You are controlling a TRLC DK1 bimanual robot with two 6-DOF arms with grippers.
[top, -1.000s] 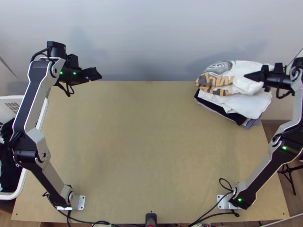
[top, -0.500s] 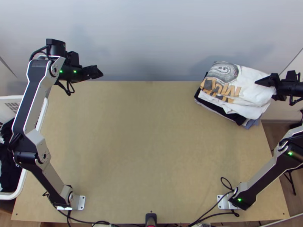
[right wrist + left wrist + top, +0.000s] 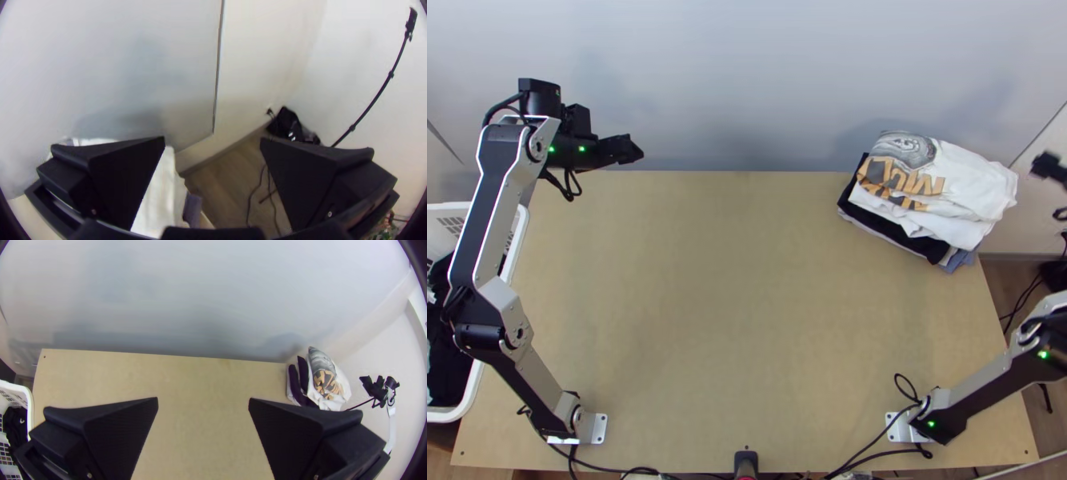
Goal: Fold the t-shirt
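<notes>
The t-shirt is lying folded on the pile at the far right of the worktop; the right fingers, spread, are hanging beyond its outer side, nearer than the gaping left fingers.

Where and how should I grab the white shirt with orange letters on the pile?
Probably the right-hand edge of the white shirt, coming level from the right: it juts past the clothes below and beyond the table, so a finger could slip underneath.
</notes>
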